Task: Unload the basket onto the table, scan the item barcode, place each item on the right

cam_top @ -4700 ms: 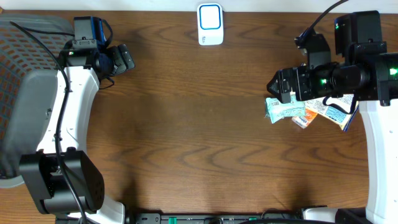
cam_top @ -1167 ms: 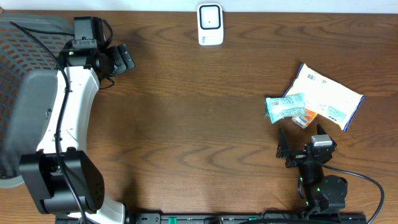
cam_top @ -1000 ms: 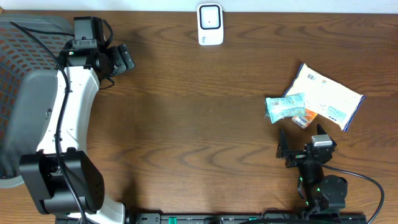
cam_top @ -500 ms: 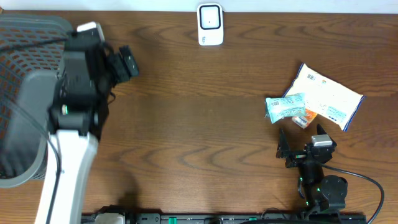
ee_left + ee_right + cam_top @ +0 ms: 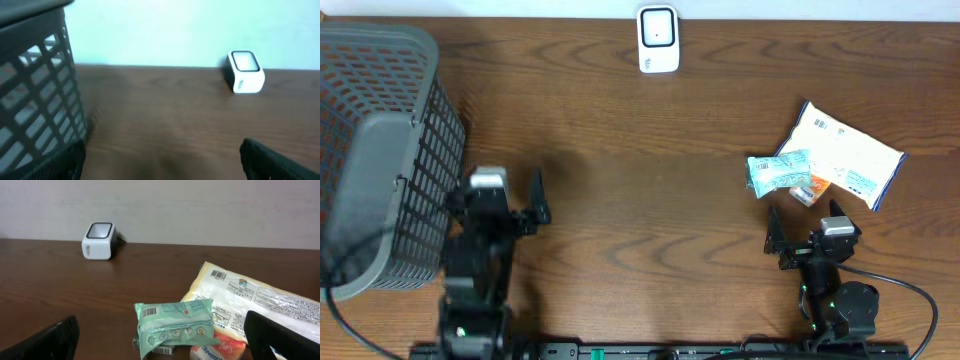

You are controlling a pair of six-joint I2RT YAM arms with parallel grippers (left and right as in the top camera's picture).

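The white barcode scanner [image 5: 658, 38] stands at the table's far edge, also seen as the scanner [image 5: 245, 78] and scanner [image 5: 100, 241] in the wrist views. The items lie at the right: a green packet [image 5: 780, 172] with a barcode on its end, a white and yellow bag [image 5: 850, 155] and an orange pack [image 5: 817, 190] under them. My right gripper [image 5: 804, 222] is open just in front of them; in its wrist view the green packet [image 5: 175, 327] lies ahead of the open right gripper [image 5: 162, 345], apart from it. My left gripper [image 5: 505, 198] is open and empty at the near left.
A grey mesh basket [image 5: 380, 150] fills the left side, right beside the left arm, and its wall [image 5: 35, 100] takes up the left of the left wrist view. The bag [image 5: 250, 300] lies behind and right of the green packet, the orange pack at its front right.
The left arm has pulled back from the far left corner to the near edge beside the basket, uncovering it. The right arm and the items have stayed put over the last second.
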